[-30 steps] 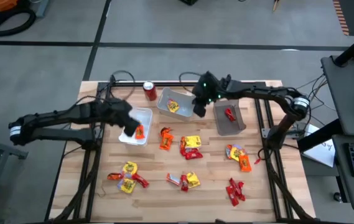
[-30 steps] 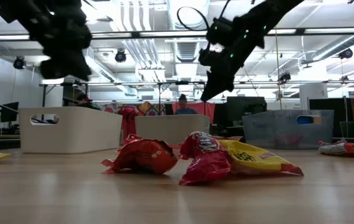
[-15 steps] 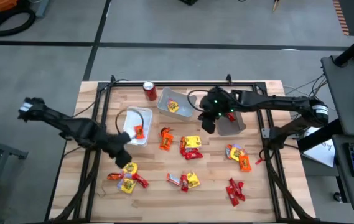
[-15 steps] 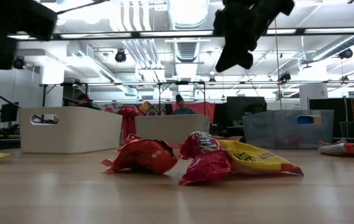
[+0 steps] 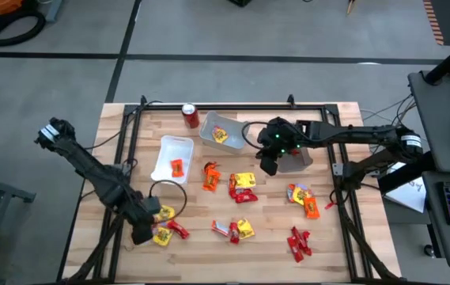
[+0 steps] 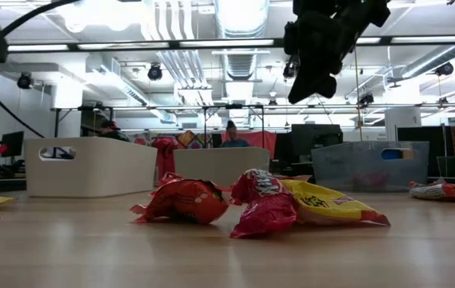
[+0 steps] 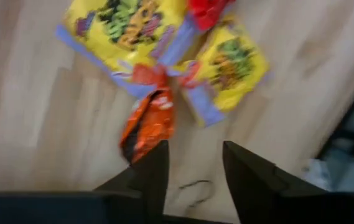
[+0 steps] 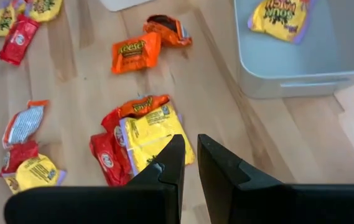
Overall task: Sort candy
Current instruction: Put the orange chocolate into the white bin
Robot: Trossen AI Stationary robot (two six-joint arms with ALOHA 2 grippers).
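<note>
Three bins each hold candy [image 5: 176, 167]; most packets lie loose on the table [image 5: 209, 237]. Left pincer [image 5: 141, 235] spread over a cluster; right pincer [image 5: 268, 166] pressed together, empty.

A robotics lab: exposed ceiling ducts [image 6: 171, 32] (strip-lit), cluttered workstations beyond.

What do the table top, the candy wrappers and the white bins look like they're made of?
Table top: apparently pale wood, plank seams and grain visible, matte. Candy wrappers: thin glossy film or foil, crinkled, printed. White bins: likely smooth moulded plastic, with rounded corners and a cut-out handle.
</note>
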